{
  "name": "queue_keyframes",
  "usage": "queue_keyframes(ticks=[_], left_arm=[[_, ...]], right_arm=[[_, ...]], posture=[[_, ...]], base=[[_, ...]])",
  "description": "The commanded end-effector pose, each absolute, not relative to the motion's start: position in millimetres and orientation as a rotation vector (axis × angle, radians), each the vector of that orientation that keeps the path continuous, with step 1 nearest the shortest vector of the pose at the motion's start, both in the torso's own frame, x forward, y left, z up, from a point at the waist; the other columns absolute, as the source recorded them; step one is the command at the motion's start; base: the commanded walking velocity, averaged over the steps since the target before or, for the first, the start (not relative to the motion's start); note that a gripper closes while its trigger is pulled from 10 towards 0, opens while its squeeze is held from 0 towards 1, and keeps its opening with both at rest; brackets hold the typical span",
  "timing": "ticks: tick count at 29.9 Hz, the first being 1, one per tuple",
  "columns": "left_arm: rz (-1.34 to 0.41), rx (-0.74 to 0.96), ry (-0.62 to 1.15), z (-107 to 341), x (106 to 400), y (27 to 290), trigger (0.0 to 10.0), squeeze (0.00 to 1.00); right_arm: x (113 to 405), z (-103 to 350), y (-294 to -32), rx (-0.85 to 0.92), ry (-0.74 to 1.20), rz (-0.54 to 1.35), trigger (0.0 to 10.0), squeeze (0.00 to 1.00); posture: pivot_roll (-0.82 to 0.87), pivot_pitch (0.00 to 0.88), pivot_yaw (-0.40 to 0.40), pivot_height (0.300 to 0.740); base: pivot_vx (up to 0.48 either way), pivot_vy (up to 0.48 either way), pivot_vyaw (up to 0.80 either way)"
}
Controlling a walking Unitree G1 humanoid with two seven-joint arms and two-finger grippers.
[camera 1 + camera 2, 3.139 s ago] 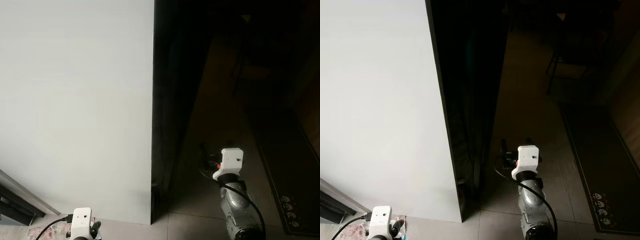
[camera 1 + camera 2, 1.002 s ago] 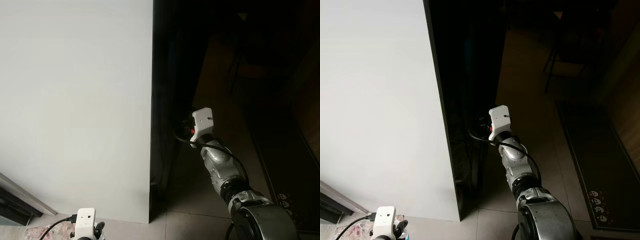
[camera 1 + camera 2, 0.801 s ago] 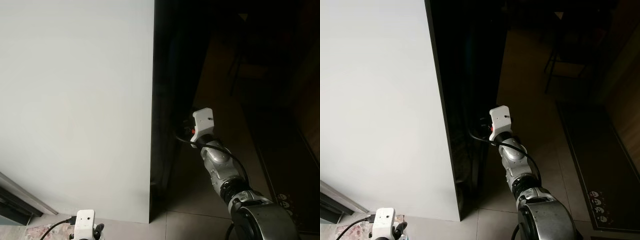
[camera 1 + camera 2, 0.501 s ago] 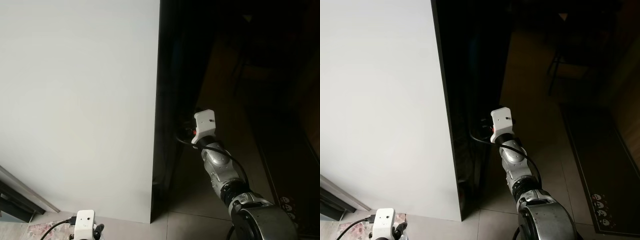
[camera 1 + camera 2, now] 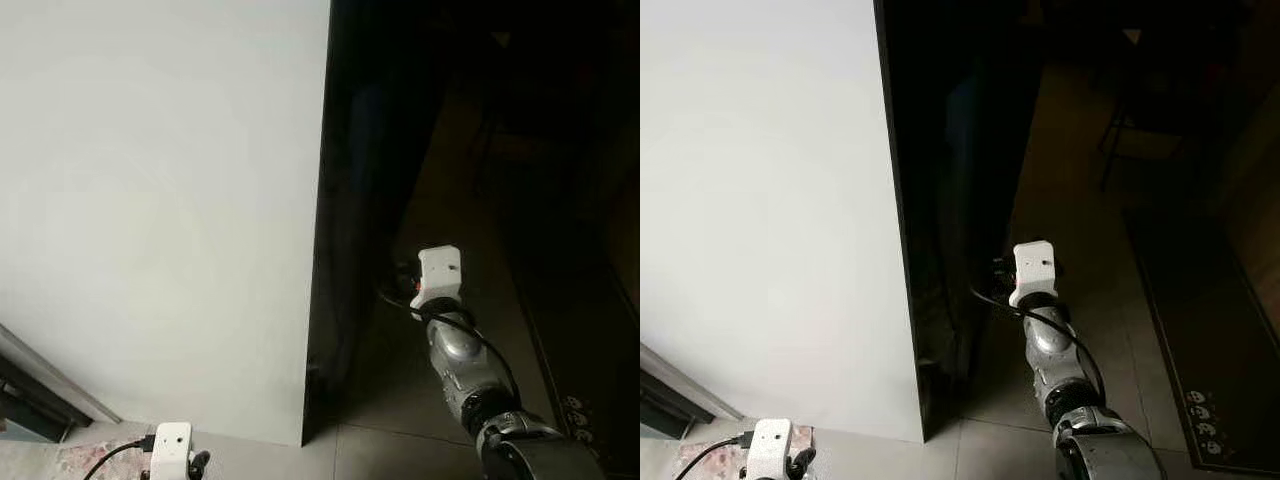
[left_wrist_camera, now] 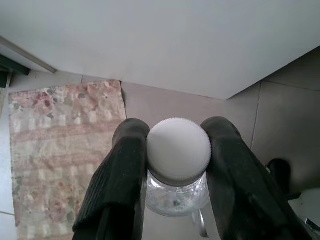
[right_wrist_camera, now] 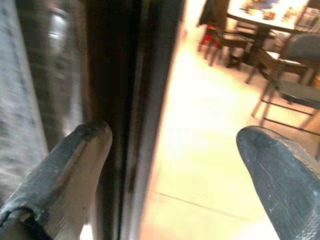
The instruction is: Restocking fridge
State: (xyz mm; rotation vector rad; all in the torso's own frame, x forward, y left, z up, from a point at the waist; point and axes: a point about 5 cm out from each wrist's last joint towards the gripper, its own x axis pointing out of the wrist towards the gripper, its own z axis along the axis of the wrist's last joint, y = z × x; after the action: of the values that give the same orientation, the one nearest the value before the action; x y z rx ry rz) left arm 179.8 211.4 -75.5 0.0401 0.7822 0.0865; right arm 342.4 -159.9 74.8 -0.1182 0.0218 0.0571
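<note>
Low at the robot's left, the left gripper points down at the floor with its jaws closed on a clear bottle, one black finger on each side of the neck just under the white ribbed cap. Through the clear shoulder below the cap the contents cannot be made out. To the left of the bottle lies a faded patterned rug in pink and beige, set on pale floor tiles. From the head, the white camera block of the left wrist shows at the bottom edge, with a black cable running off it.

Just ahead of that stands the fridge, its broad white side plain and closed. Its right-hand edge is a dark vertical face, almost black in the shade, running from the top down to the tiled floor.

To the right of that dark edge, the silver right arm reaches forward, its white wrist block close to the fridge's dark face. The right gripper has its jaws spread wide and holds nothing: one fingertip sits against or just beside the dark edge, the other well out over the sunlit floor. Whether the near fingertip touches the fridge cannot be told.

Farther right, a dark floor mat lies along the floor, and chairs stand at a table in the room beyond.
</note>
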Motion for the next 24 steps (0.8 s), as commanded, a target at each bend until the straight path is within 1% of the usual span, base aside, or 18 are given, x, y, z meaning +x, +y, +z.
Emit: queue_keyframes(ticks=[1,6,9,11,16,24], left_arm=[[0.091,0.035,0.813,-79.3,173.3,211.1,10.0,0.0],[0.089,0.037,0.814,-79.3,173.5,210.7,10.0,0.0],[0.089,0.037,0.818,-79.9,172.3,210.8,10.0,0.0],[0.09,0.038,0.822,-80.3,171.4,210.9,10.0,0.0],[0.09,0.036,0.829,-81.8,168.8,209.3,10.0,0.0],[0.09,0.041,0.849,-84.2,163.8,209.8,10.0,0.0]], right_arm=[[339.1,70.9,-168.4,-0.117,0.032,0.008,10.0,0.0],[332.9,62.0,-175.5,-0.119,0.068,-0.018,10.0,0.0],[329.8,57.1,-169.1,-0.116,0.083,0.017,10.0,0.0],[325.0,47.2,-159.9,-0.117,0.134,0.062,10.0,0.0],[318.8,37.8,-152.1,-0.108,0.175,0.111,10.0,0.0],[330.1,52.1,-150.9,-0.095,0.132,0.116,10.0,0.0]], posture=[[0.06,0.035,-0.036,0.74],[0.06,0.034,-0.038,0.74],[0.06,0.034,-0.038,0.74],[0.06,0.035,-0.041,0.74],[0.06,0.035,-0.043,0.74],[0.06,0.035,-0.044,0.74]], base=[[0.0,0.0,0.0],[0.0,0.0,0.0],[0.0,0.0,0.0],[0.0,0.0,0.0],[0.0,0.0,0.0],[0.0,0.0,0.0]])
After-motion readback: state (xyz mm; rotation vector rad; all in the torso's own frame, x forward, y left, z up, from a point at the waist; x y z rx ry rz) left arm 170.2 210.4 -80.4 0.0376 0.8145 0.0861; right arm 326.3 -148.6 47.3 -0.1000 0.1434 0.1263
